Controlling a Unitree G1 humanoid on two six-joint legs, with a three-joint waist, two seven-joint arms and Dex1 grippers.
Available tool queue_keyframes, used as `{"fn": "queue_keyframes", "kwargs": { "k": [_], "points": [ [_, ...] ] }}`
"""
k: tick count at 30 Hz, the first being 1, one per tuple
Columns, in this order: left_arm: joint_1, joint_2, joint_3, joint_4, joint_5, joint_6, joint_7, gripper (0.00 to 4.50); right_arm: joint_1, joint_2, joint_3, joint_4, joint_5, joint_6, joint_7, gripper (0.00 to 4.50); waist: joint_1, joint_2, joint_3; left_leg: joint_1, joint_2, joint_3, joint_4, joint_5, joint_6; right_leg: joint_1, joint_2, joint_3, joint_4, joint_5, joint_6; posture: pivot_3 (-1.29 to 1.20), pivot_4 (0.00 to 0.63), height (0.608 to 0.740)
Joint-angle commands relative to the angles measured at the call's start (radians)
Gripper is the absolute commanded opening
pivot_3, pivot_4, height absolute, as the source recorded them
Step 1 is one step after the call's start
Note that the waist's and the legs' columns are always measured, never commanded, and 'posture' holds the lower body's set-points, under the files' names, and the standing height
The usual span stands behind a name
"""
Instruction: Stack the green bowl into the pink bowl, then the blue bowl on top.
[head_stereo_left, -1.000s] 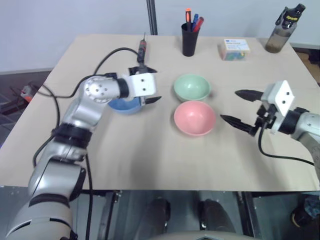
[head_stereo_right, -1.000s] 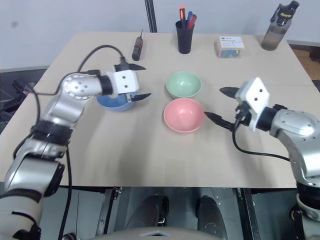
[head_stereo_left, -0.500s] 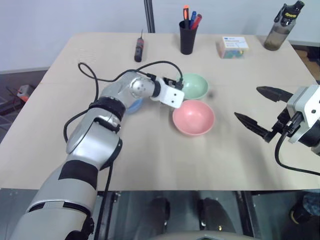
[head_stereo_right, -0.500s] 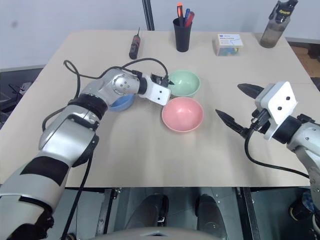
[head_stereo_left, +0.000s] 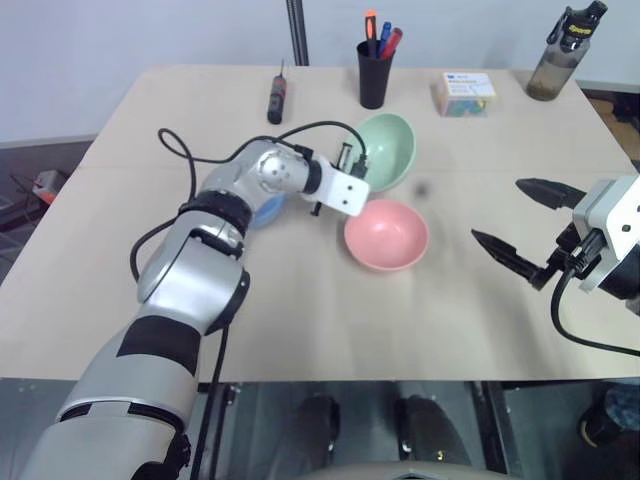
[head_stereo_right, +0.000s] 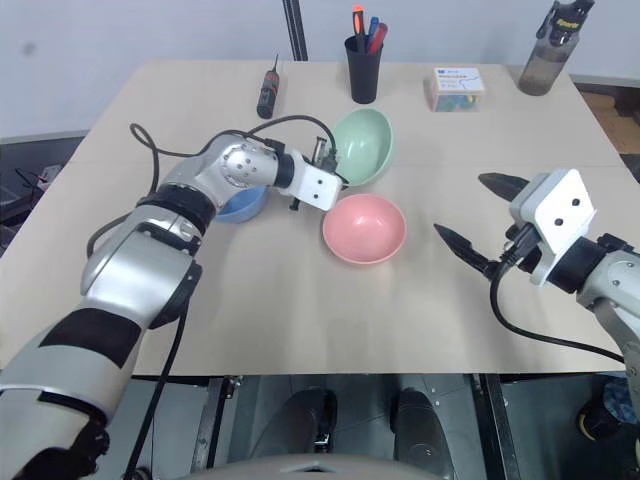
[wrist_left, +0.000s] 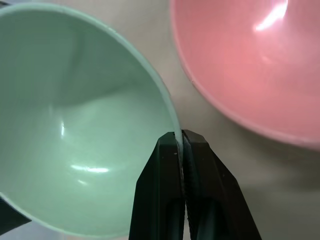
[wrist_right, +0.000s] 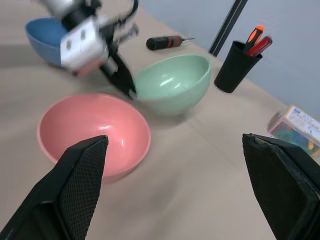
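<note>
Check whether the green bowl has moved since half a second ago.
Yes. The green bowl, pinched at its rim by the left gripper, has tipped up off the table, its far edge now closer to the pen cup.

The left arm reaches forward and across toward the middle of the table, elbow bent, its white wrist block just beside the pink bowl (head_stereo_left: 386, 233) on the far-left side. The left gripper (wrist_left: 180, 139) is clamped tight on the near rim of the green bowl (head_stereo_left: 386, 150), one black finger inside the rim and one outside, holding the bowl tilted up off the table just beyond the pink bowl. The right arm hangs well to the right of the pink bowl, and the right gripper (head_stereo_left: 520, 222) points toward it, fingers spread wide and empty.
</note>
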Motion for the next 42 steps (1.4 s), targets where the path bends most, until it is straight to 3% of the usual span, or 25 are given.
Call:
{"fn": "queue_keyframes", "kwargs": {
  "k": [1,5,8,17,18,21,24,32,38,42],
  "points": [
    [0.016,0.069,0.118,-0.211,-0.303,0.019,-0.392,0.09,0.065,-0.026,-0.046,-0.023,0.000,-0.056,0.052,4.50,-0.001,0.000,0.000,0.000,0.000,0.000,0.000,0.000,0.000,0.000,0.000,0.000,0.000,0.000,0.000,0.00,0.150,0.740],
    [0.128,0.153,0.138,-0.559,-0.526,0.246,-0.674,0.09,0.148,-0.035,-0.096,-0.011,-0.025,-0.127,0.105,4.50,-0.003,0.001,0.000,0.000,0.001,0.000,0.000,0.000,0.000,0.000,0.000,0.000,0.000,0.000,0.000,0.00,0.150,0.740],
    [0.207,0.200,0.130,-0.771,-0.589,0.385,-0.753,0.09,0.229,-0.030,-0.150,-0.012,-0.036,-0.180,0.158,4.50,-0.001,0.001,-0.001,0.001,0.002,-0.001,0.001,0.000,0.000,0.001,0.000,0.000,0.001,0.000,0.000,0.00,0.150,0.740],
    [0.267,0.156,0.110,-0.869,-0.556,0.451,-0.757,0.09,0.345,-0.020,-0.266,0.012,-0.001,-0.256,0.249,4.50,0.001,0.001,0.000,0.007,0.004,-0.001,0.013,-0.003,0.005,0.008,0.001,0.000,0.010,0.000,0.000,0.00,0.150,0.740],
    [0.270,0.148,0.109,-0.867,-0.556,0.437,-0.761,0.68,0.350,-0.020,-0.271,0.012,0.005,-0.259,0.253,4.50,0.001,0.001,0.000,0.008,0.004,-0.001,0.013,-0.003,0.005,0.010,0.001,0.001,0.010,0.000,0.000,0.00,0.150,0.740],
    [0.277,0.137,0.104,-0.862,-0.546,0.425,-0.770,1.62,0.346,-0.017,-0.271,0.010,0.037,-0.250,0.248,4.50,0.001,0.001,0.000,0.013,0.005,0.000,0.012,-0.004,0.006,0.014,0.002,0.002,0.010,-0.001,0.001,0.00,0.150,0.740],
    [0.278,0.136,0.137,-0.885,-0.557,0.488,-0.728,2.98,0.325,-0.028,-0.235,0.027,0.046,-0.252,0.249,4.50,0.001,0.001,0.000,0.014,0.005,0.000,0.012,-0.004,0.006,0.015,0.002,0.003,0.010,-0.001,0.001,0.00,0.150,0.740],
    [0.393,0.286,0.264,-1.090,-0.564,0.782,-0.586,2.98,0.200,-0.037,-0.071,0.138,0.025,-0.293,0.276,4.50,-0.006,0.001,0.000,0.016,0.006,0.001,0.011,-0.004,0.006,0.014,0.002,0.004,0.011,-0.001,0.001,0.00,0.150,0.740],
    [0.580,0.455,0.403,-1.346,-0.583,1.060,-0.485,2.98,0.127,-0.038,0.003,0.194,0.028,-0.317,0.310,4.50,-0.001,0.001,0.000,0.016,0.006,0.002,0.011,-0.004,0.006,0.014,0.002,0.005,0.011,-0.001,0.001,0.00,0.150,0.740],
    [0.692,0.535,0.465,-1.448,-0.515,1.236,-0.364,2.98,0.101,-0.032,0.029,0.208,0.036,-0.311,0.315,4.50,0.001,0.001,0.000,0.015,0.006,0.001,0.011,-0.004,0.006,0.015,0.002,0.004,0.010,-0.001,0.001,0.00,0.150,0.740]
  ]
}}
